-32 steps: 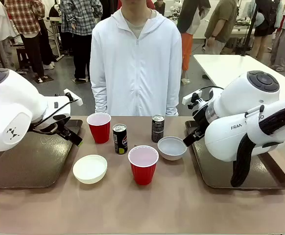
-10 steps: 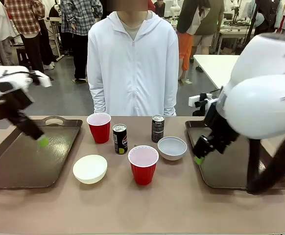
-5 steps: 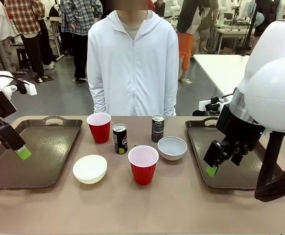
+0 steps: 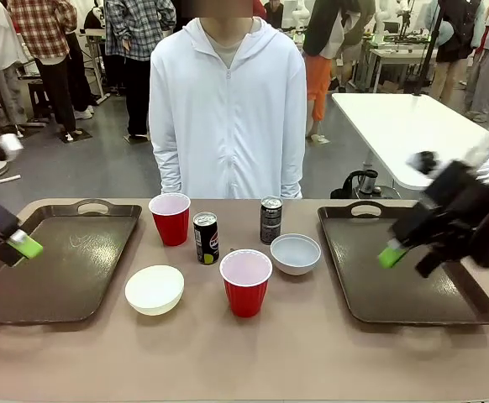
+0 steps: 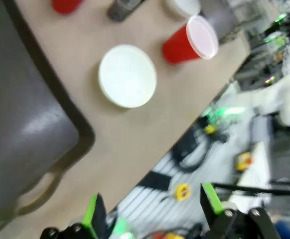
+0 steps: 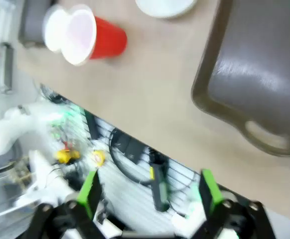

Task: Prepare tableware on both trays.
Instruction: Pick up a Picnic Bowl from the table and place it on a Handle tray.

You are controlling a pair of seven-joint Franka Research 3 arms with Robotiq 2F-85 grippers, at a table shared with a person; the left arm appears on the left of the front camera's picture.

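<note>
Front view, nearest us: the near red cup [image 4: 245, 281] and white bowl [image 4: 154, 289] stand on the tabletop [image 4: 244, 361] between left tray [image 4: 68, 269] and right tray [image 4: 396, 298]. The grey bowl [image 4: 295, 253], near can [image 4: 205, 238], far can [image 4: 270, 220] and far red cup [image 4: 170, 218] sit close behind, and neither tray holds anything yet. Our left hand [image 5: 152, 209] and right hand [image 6: 150, 191] hang wide open and empty out by those trays; we judge that reaching into the tight cluster could topple a light cup or can, or tangle both arms.

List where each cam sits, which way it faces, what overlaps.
Front: fixed between arms, faces across table to person; left claw, right claw at the sides.
Left wrist: on left arm, looks down past the table's near edge; left tray, white bowl, near cup; left claw open.
Right wrist: on right arm, same downward look; right tray, near cup; right claw open.
Shared: near cup, all three.
</note>
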